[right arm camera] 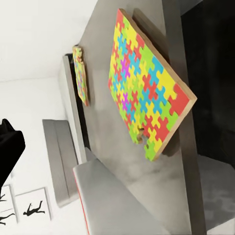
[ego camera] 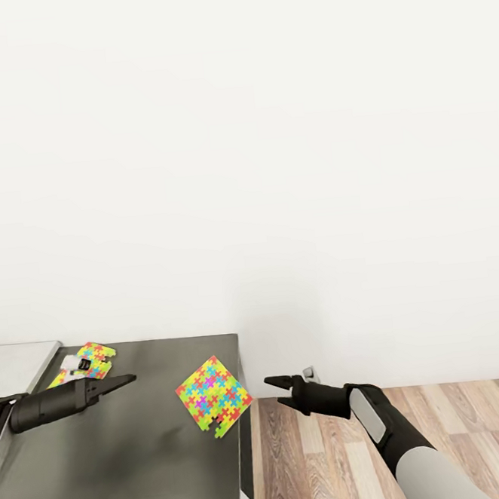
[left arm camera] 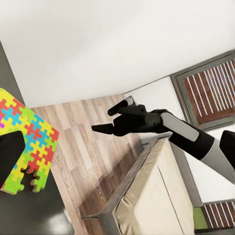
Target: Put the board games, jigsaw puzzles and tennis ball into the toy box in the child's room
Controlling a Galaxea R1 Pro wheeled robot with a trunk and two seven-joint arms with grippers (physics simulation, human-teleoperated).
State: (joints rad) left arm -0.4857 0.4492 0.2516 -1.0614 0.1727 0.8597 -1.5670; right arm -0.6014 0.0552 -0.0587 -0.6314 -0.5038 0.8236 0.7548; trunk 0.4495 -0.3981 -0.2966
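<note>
The right end effector (ego camera: pixel 284 390) is hovering over the wood-plank floor (ego camera: pixel 445 414) just off the worktop (ego camera: pixel 146 455), its black fingers spread apart and gripping nothing. A flat square jigsaw puzzle (ego camera: pixel 214 395), bright multicoloured interlocking pieces on a thin board, is lying on the smooth dark grey worktop. The left end effector (ego camera: pixel 117 383) is reaching above the surface, fingers spread wide apart. Behind it, a second jigsaw puzzle (ego camera: pixel 89 360) is sitting partly hidden.
</note>
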